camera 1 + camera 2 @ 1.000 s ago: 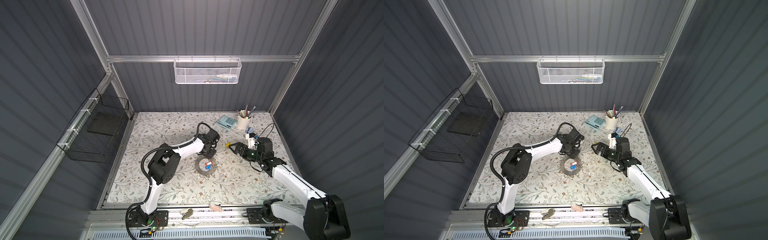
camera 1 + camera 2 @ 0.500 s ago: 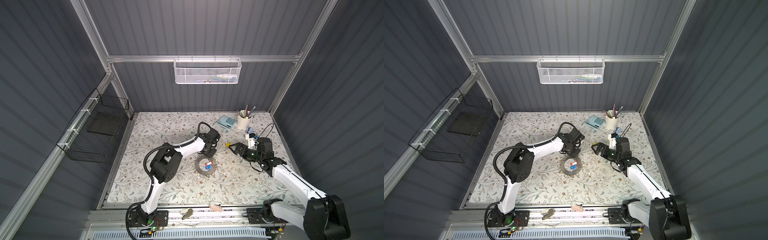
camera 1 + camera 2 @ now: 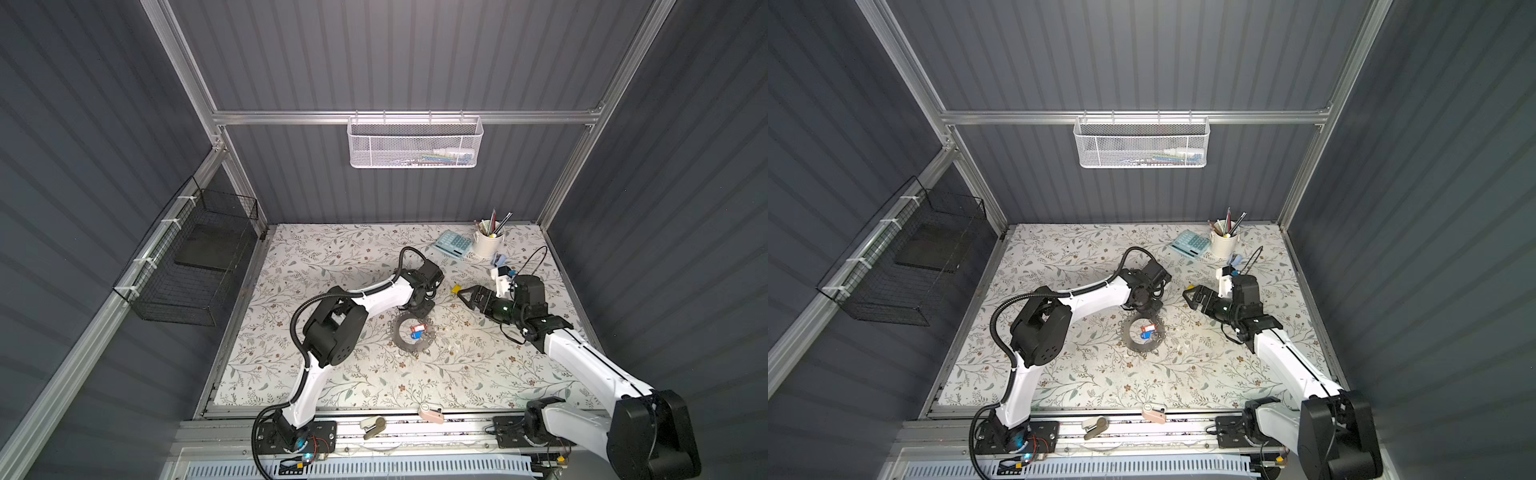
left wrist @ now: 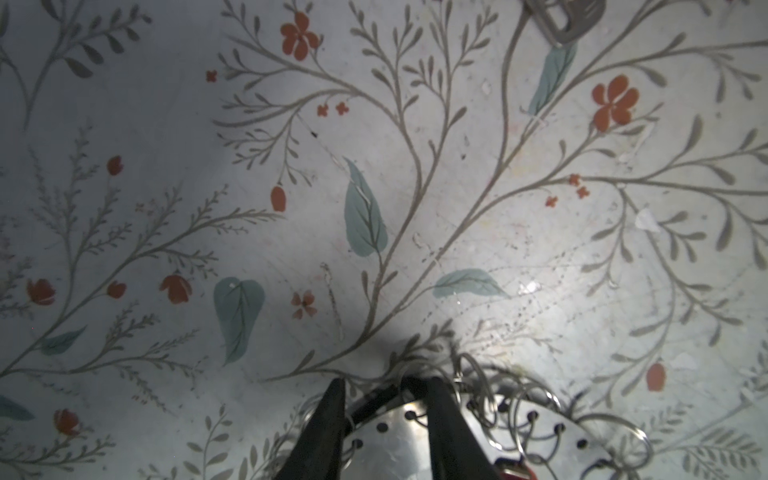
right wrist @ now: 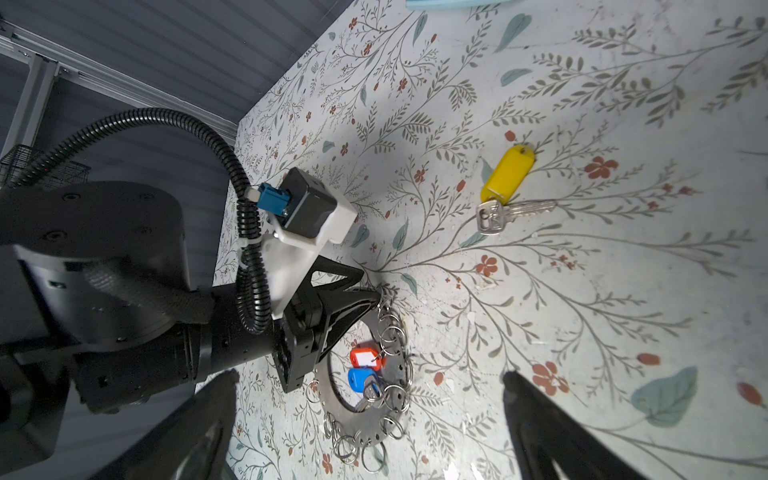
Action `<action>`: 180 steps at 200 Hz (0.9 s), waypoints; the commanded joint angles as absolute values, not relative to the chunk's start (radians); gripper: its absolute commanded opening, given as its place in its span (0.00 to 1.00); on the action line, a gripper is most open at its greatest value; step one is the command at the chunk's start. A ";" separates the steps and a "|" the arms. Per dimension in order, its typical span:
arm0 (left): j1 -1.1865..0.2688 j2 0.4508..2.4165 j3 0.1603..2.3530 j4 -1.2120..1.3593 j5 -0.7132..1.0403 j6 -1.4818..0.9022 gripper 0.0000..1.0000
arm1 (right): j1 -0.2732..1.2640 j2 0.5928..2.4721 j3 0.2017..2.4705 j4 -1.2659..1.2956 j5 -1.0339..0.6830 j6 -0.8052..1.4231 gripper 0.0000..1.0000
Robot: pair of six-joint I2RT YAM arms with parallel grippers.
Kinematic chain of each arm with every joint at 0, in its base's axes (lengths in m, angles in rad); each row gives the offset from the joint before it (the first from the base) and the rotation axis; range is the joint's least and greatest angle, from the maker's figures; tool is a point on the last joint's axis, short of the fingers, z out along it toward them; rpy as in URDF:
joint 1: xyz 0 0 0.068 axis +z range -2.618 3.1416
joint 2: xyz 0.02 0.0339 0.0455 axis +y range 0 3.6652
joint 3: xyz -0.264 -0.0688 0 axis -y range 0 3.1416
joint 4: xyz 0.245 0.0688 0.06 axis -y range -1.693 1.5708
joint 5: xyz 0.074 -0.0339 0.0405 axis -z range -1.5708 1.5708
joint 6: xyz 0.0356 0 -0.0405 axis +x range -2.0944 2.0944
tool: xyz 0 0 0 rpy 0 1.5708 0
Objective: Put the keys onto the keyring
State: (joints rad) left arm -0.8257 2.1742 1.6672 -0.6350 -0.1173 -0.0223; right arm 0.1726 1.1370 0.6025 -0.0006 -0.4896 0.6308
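Bare tabletop (image 3: 332,374) surrounds the yellow-tagged key (image 5: 505,187), open to approach from any side. The left gripper (image 5: 369,286) crowds the keyring (image 5: 368,424) at its far rim; the near rim is unobstructed. The calculator (image 3: 453,243) and pen cup (image 3: 487,245) stand well back.

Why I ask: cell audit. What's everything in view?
keyring: 1, grey, centre
keys: 3; yellow tag, apart from keyring; red tag, blue tag, in its opening
calculator: 1, pale blue, back right
pen cup: 1, white, by calculator
clip: 1, pale blue, by cup
mesh basket: 1, white, back rail
wire basket: 1, black, left wall
stapler: 1, olive, front rail
pink item: 1, front rail
left end effector: 1, black, keyring's rim
right end effector: 1, black, open, by yellow tag
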 commanded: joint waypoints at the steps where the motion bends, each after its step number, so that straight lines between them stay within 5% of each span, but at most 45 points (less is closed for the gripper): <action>1: -0.824 2.146 1.696 -0.662 -0.201 -0.054 0.35 | 0.177 1.139 0.618 0.004 -0.487 0.624 0.99; 180: -0.861 2.070 1.592 -0.628 -0.109 -0.008 0.43 | 0.176 1.142 0.614 0.008 -0.494 0.631 0.99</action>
